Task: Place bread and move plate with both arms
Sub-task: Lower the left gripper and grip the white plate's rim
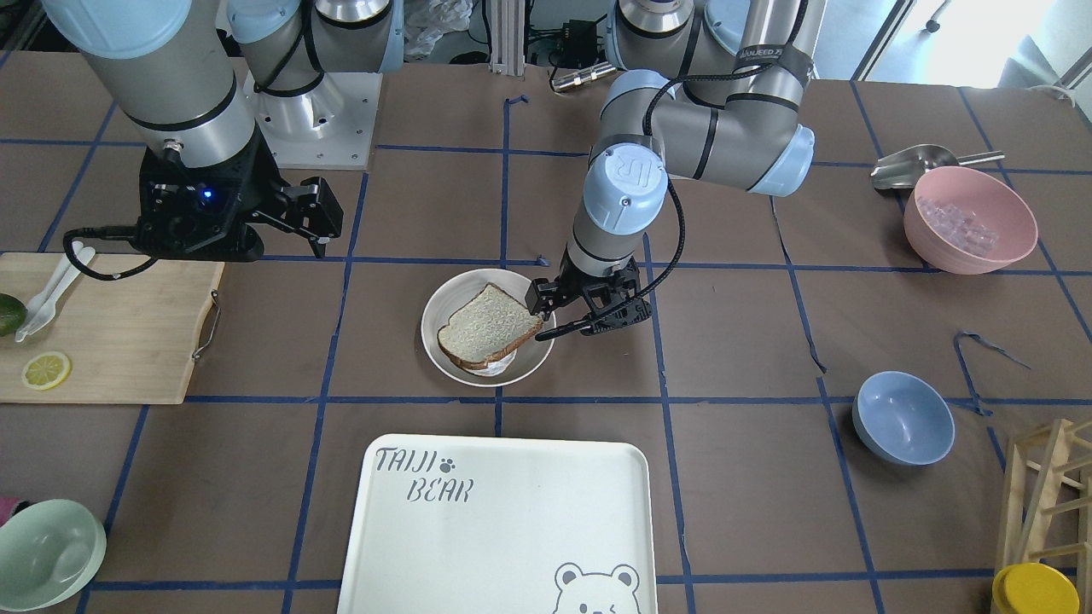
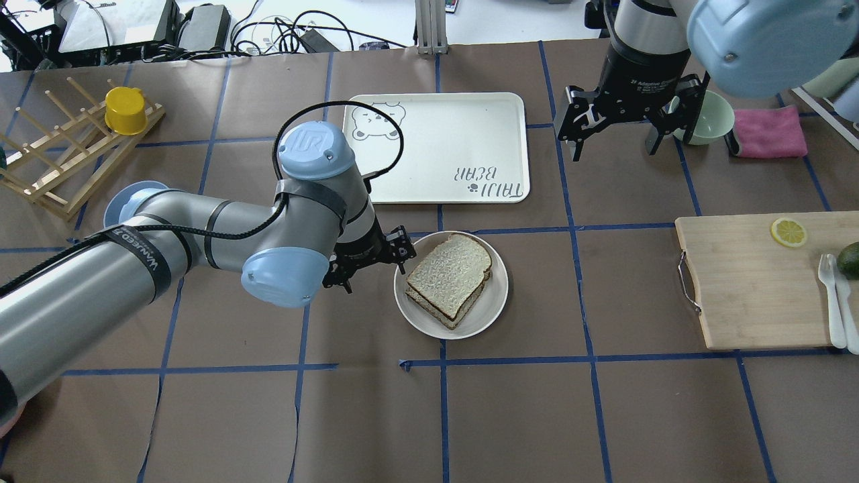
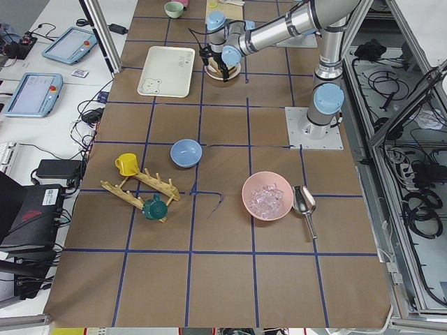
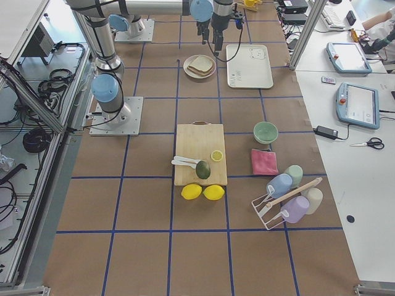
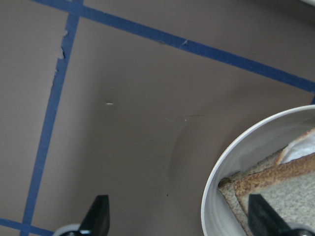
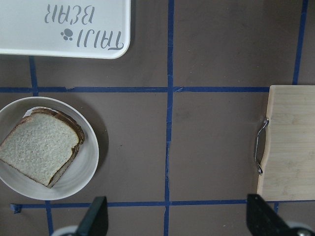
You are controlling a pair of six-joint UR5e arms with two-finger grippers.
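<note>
At the center of the overhead view, the bread (image 2: 448, 272) lies on the plate (image 2: 495, 295), stacked on another slice (image 5: 231, 194). The left gripper (image 2: 372, 266) sits low at the plate's left edge, jaws wide apart across the rim, holding nothing. At upper right, the right gripper (image 2: 612, 137) hovers, spread open and empty.

Bread (image 2: 448, 274) on the plate (image 2: 495, 295), my left hand (image 2: 371, 265) at its left rim, tray (image 2: 436, 134) beyond it, cutting board (image 2: 751, 282) off to my right

Two robot arms (image 2: 201, 228) (image 2: 644, 40), one plate (image 2: 493, 302), two stacked bread slices (image 2: 448, 268), one tray (image 2: 436, 147), three bowls (image 1: 930, 243) (image 1: 903, 418) (image 1: 43, 554), one cutting board (image 2: 751, 288)
</note>
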